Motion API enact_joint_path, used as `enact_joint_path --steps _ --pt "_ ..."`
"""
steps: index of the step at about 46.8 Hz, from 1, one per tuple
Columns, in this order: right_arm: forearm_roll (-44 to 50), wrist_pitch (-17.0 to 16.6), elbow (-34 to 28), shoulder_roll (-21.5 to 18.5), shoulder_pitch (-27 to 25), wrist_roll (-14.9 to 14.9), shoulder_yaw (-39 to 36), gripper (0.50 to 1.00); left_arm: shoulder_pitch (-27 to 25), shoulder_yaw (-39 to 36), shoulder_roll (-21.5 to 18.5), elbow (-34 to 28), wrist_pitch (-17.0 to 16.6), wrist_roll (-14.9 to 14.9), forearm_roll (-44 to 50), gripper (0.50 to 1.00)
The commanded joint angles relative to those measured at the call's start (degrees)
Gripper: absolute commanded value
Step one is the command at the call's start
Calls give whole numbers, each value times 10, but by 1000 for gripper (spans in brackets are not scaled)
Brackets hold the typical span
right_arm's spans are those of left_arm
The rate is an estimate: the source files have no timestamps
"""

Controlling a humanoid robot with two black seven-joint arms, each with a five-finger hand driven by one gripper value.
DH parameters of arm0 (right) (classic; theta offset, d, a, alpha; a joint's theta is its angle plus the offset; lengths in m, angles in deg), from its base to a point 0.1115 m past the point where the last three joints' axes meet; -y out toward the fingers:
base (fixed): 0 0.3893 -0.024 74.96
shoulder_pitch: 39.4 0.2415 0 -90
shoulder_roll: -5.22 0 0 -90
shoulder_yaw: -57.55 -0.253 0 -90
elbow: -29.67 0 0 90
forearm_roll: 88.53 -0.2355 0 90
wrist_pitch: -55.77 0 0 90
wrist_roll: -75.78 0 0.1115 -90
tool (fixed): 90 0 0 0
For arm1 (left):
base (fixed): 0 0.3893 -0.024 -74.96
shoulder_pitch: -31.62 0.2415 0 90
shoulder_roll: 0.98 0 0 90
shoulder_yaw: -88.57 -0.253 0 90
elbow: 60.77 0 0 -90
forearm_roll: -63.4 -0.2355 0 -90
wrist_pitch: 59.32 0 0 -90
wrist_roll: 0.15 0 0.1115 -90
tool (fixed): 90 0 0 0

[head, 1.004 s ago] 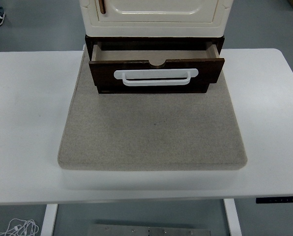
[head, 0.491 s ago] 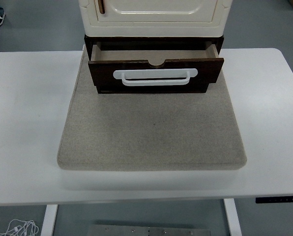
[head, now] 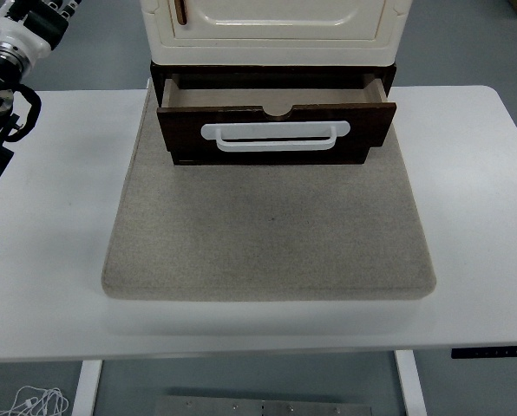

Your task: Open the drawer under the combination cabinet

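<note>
Left arm raised at the table's far-left edge, robot hand state unclear, drawer pulled out.

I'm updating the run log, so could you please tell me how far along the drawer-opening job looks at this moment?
Done: the dark brown drawer under the cream cabinet stands partly pulled out over the grey mat, its inside showing. In hand: nothing touches the white handle; the left arm is at the left edge, well away from it. Left: perhaps only a further pull, if fuller opening is wanted.
</note>
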Motion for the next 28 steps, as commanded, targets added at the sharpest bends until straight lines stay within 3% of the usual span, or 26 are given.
enact_joint_path --steps 1,14,28 --pt "0 0 0 0 0 0 0 928 1 0 10 2 2 1 13 1000" --pt "0 1 0 0 0 0 0 926 9 0 42 9 2 8 42 1000" --pt "0 0 0 0 0 0 0 926 14 0 46 12 2 17 58 1000"
